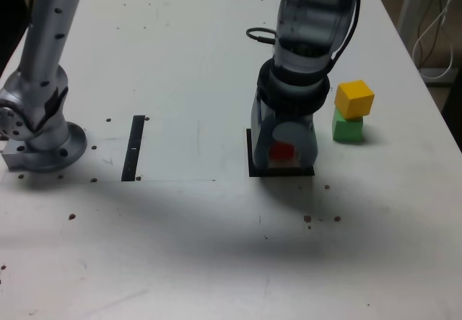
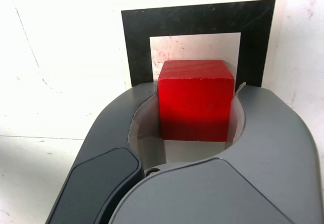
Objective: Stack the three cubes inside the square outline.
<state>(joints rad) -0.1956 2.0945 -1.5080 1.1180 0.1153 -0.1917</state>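
My gripper (image 1: pixel 283 146) points straight down over the square outline (image 1: pixel 250 155), shut on the red cube (image 1: pixel 281 151). In the wrist view the grey jaws of the gripper (image 2: pixel 196 90) press both sides of the red cube (image 2: pixel 196 97), which sits over the white centre of the square outline (image 2: pixel 136 37). I cannot tell whether the cube touches the surface. To the exterior view's right of the outline, the yellow cube (image 1: pixel 354 97) rests on top of the green cube (image 1: pixel 348 128), turned slightly askew.
The arm's base (image 1: pixel 43 143) stands at the exterior view's left, with a thin black strip (image 1: pixel 134 148) beside it. A black cable (image 1: pixel 260 35) loops behind the arm. The table's right edge (image 1: pixel 433 96) runs close past the two stacked cubes.
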